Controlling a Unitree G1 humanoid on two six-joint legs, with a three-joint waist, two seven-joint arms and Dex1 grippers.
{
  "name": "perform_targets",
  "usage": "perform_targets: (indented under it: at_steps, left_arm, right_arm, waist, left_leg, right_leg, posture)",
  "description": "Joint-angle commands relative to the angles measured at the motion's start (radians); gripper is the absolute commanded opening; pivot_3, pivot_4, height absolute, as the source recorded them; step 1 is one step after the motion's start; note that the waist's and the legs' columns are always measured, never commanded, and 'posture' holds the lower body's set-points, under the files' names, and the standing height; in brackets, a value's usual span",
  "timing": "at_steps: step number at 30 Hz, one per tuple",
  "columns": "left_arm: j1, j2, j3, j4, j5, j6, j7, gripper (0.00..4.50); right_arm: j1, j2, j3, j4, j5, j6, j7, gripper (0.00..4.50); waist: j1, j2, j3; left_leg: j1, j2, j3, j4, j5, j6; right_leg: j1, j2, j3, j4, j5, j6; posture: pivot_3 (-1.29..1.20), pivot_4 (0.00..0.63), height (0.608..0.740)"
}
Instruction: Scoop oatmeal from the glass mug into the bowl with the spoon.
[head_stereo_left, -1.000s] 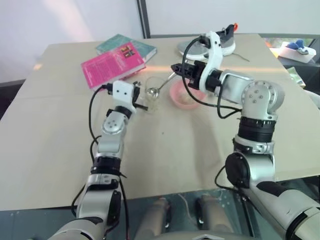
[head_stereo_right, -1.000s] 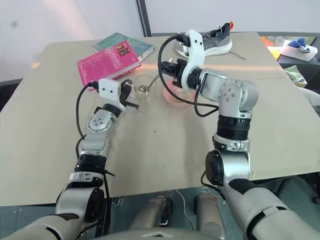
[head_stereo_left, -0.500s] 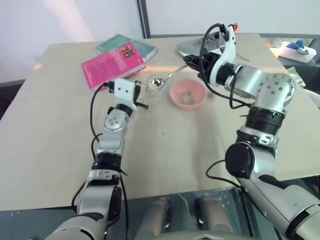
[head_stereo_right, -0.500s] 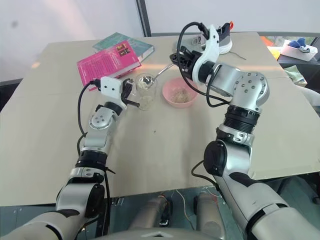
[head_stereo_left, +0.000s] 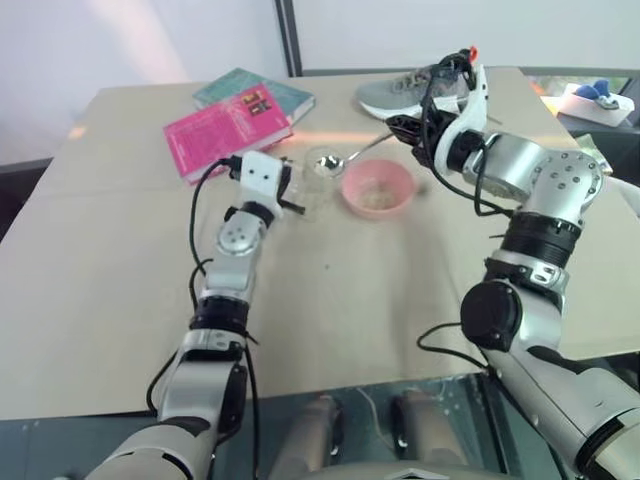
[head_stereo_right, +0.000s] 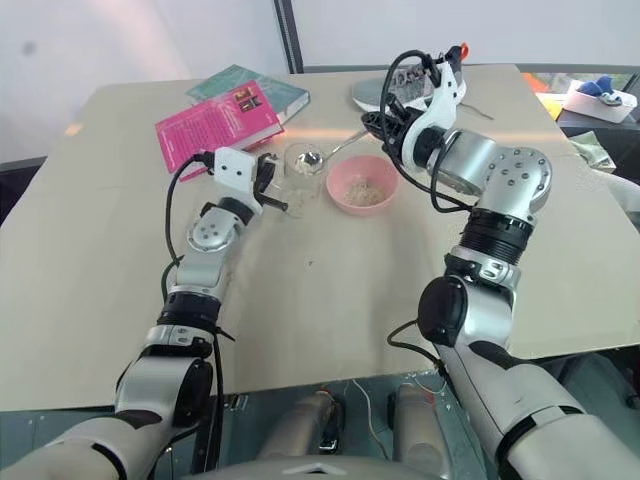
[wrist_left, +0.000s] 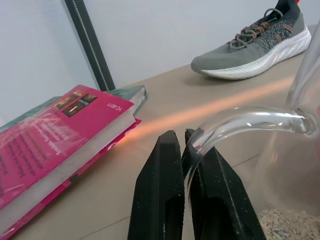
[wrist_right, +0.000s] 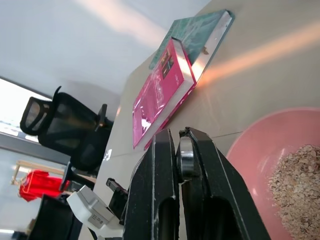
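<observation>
- The wide beige bench (head_stereo_right: 330, 300) carries it all, and the action sits at its far middle.
- Right gripper (head_stereo_right: 378, 122) has swung out to about one o'clock of the bowl, clear of it now, where a second ago it hung right over the pink rim. Its black fingers are pressed tight on the thin handle of the slim silver spoon (head_stereo_right: 335, 148).
- Left gripper (head_stereo_right: 268, 185) holds much the same station at nine o'clock of the mug, fingers clamped on the curved glass handle, steadying it.
- The pink hardback book (head_stereo_right: 215, 128) and the teal one behind it lie at ten o'clock; a grey knit trainer (head_stereo_left: 415, 92) rests at twelve, behind the right wrist.
- The small round pink bowl (head_stereo_right: 362, 186) is uncovered, a loose heap of pale beige oatmeal flakes (head_stereo_right: 362, 188) showing on its floor. My read: one load is delivered.
- The small clear glass mug (head_stereo_right: 300, 168) stands just at nine o'clock of the bowl, nearly touching, with flakes left at its bottom in the left wrist view.
- The spoon's shiny head hovers over the mug's mouth, back from the bowl. It looks to be still over the mug after the pour, not lined up for another dip.
</observation>
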Motion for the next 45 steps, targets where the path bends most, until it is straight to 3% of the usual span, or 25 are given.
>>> perform_targets:
  at_steps: [1, 20, 26, 34, 37, 40, 45]
  left_arm:
    - [-0.029, 0.013, 0.000, 0.030, 0.017, -0.016, 0.022, 0.02]
    - [-0.053, 0.039, 0.005, 0.112, 0.020, -0.018, 0.036, 0.02]
    - [-0.048, 0.045, 0.024, 0.095, 0.005, -0.013, 0.039, 0.02]
    - [-0.036, 0.057, 0.036, 0.052, -0.013, 0.004, 0.044, 0.02]
    - [-0.027, 0.056, 0.037, 0.035, -0.017, 0.010, 0.045, 0.02]
    - [-0.009, 0.051, 0.039, 0.014, -0.021, 0.023, 0.047, 0.02]
    - [0.015, 0.047, 0.037, -0.022, -0.029, 0.042, 0.051, 0.02]
  right_arm:
    - [-0.027, -0.034, -0.030, -0.006, 0.035, -0.029, -0.035, 0.00]
    - [-0.048, -0.174, -0.021, 0.090, 0.121, -0.139, -0.061, 0.00]
    - [0.048, -0.220, 0.199, 0.026, 0.005, -0.234, 0.086, 0.00]
    - [0.189, -0.340, 0.648, -0.147, -0.304, -0.540, 0.366, 0.00]
    - [0.206, -0.370, 0.722, -0.207, -0.376, -0.650, 0.433, 0.00]
    - [0.198, -0.344, 0.662, -0.261, -0.320, -0.642, 0.448, 0.00]
    - [0.146, -0.249, 0.482, -0.293, -0.105, -0.470, 0.363, 0.00]
  waist:
    - [0.000, 0.000, 0.000]
    - [-0.006, 0.000, -0.001]
    - [-0.011, 0.000, -0.001]
    - [-0.010, 0.000, -0.001]
    - [-0.010, 0.000, -0.001]
    - [-0.010, 0.000, -0.001]
    - [-0.006, -0.001, -0.001]
  left_leg:
    - [0.000, 0.000, 0.000, 0.000, 0.000, 0.000]
    - [0.000, 0.000, 0.002, 0.000, 0.000, 0.000]
    - [0.001, 0.001, 0.002, 0.000, 0.000, 0.000]
    - [0.000, 0.001, 0.003, 0.000, 0.000, 0.000]
    - [0.000, 0.001, 0.003, 0.000, 0.000, 0.000]
    - [0.000, 0.001, 0.003, 0.000, 0.000, 0.000]
    - [0.000, 0.001, 0.002, 0.000, 0.000, 0.000]
  right_leg:
    - [0.000, 0.000, 0.000, 0.000, 0.000, 0.000]
    - [0.000, 0.000, 0.002, 0.001, 0.000, 0.000]
    - [0.000, 0.001, 0.003, 0.001, 0.000, 0.000]
    - [-0.001, 0.001, 0.003, 0.000, 0.000, 0.000]
    - [-0.001, 0.001, 0.003, 0.000, 0.000, 0.000]
    - [-0.001, 0.001, 0.003, 0.000, 0.000, 0.000]
    - [-0.001, 0.001, 0.002, 0.000, 0.000, 0.000]
  posture:
    - [0.00, 0.150, 0.740]
    - [0.00, 0.150, 0.740]
    - [0.00, 0.150, 0.740]
    - [0.00, 0.150, 0.740]
    - [0.00, 0.150, 0.740]
    - [0.00, 0.150, 0.740]
    - [0.00, 0.150, 0.740]
